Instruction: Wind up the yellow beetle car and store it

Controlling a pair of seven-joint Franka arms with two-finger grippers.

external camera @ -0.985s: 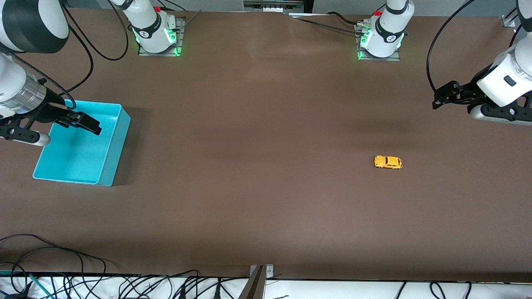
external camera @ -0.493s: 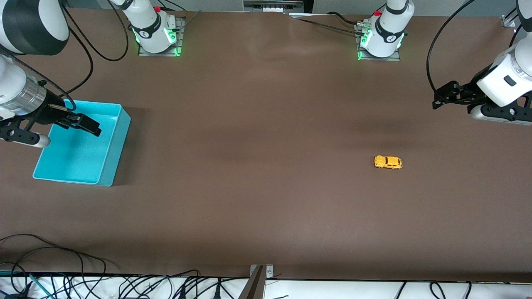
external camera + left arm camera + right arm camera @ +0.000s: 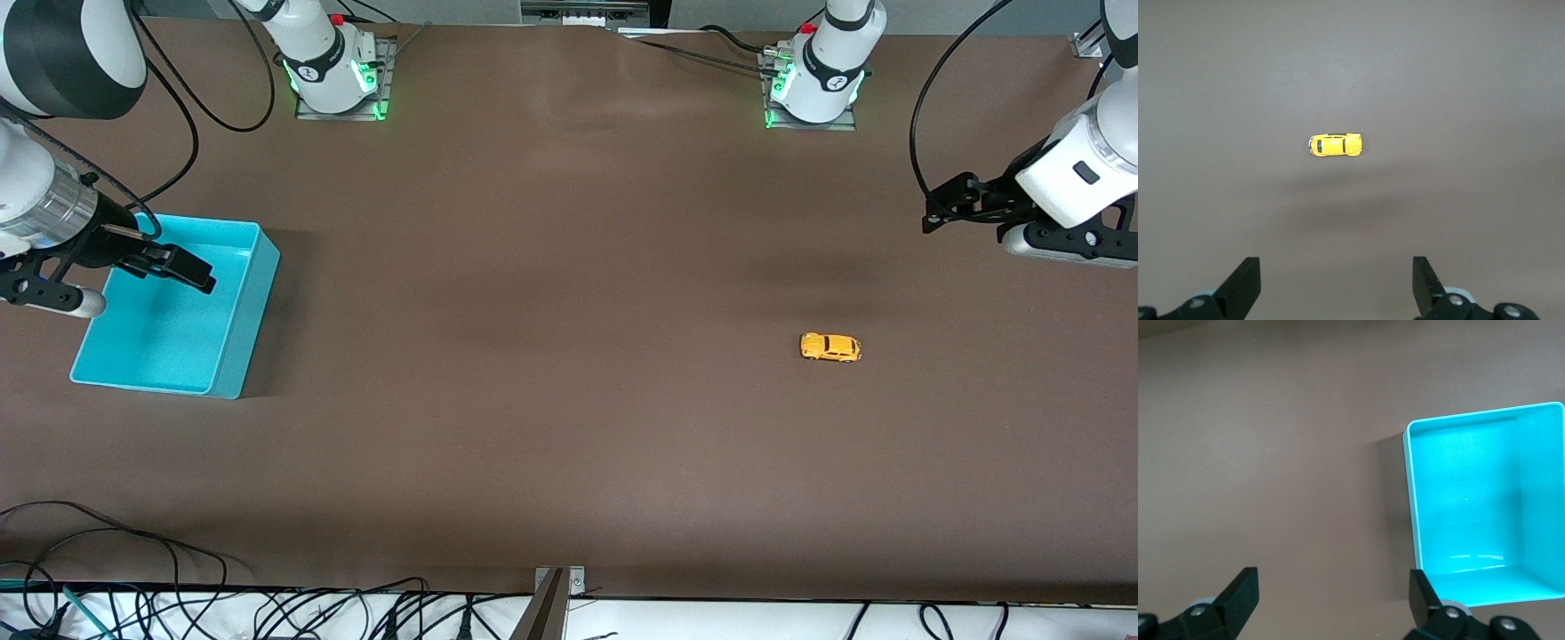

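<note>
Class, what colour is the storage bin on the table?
Turquoise blue; the bin shows best in the right wrist view.

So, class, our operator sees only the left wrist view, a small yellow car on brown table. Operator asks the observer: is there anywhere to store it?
Observer: Yes, a turquoise bin sits toward the right arm's end of the table, apart from the yellow beetle car.
Operator: Anything in it?
Observer: No, the right wrist view shows only its bare floor.
Operator: Where is the other gripper?
Observer: The right gripper hangs over the table beside the bin, jaws open, holding nothing.
Operator: And mine?
Observer: The left gripper is up over the table at the left arm's end, open, not over the car.
</note>
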